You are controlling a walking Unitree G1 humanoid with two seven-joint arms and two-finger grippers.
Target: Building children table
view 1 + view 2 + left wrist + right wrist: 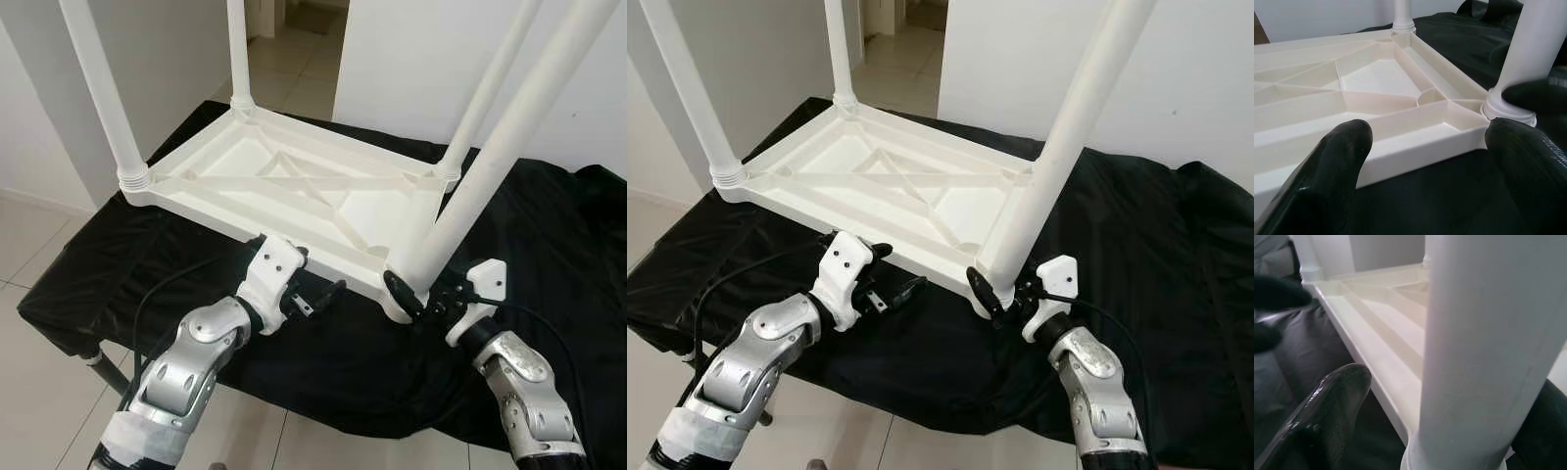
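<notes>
One white plastic children's table top [294,186] lies upside down on a black cloth [549,245] that covers the table beneath. Ribs form a cross on its underside.

Legs counted: four white legs, one at each corner, all pointing up.
- Far-left leg [238,49], upright.
- Near-left leg [103,88], seated in a ribbed collar.
- Far-right leg [490,88], leaning slightly.
- Near-right leg [509,147], leaning toward the camera, its base at the near-right corner socket.

Two tools at work.
- Left tool [318,294]: close to the near long edge of the top, just beside it, fingers spread apart with nothing between them. In the left wrist view its two black fingertips [1337,161] frame the rim.
- Right tool [416,299]: at the base of the near-right leg, one finger [1332,406] on each side of the leg; fingers open around the leg.

Pale tiled floor [39,235] around the table; white walls behind.
</notes>
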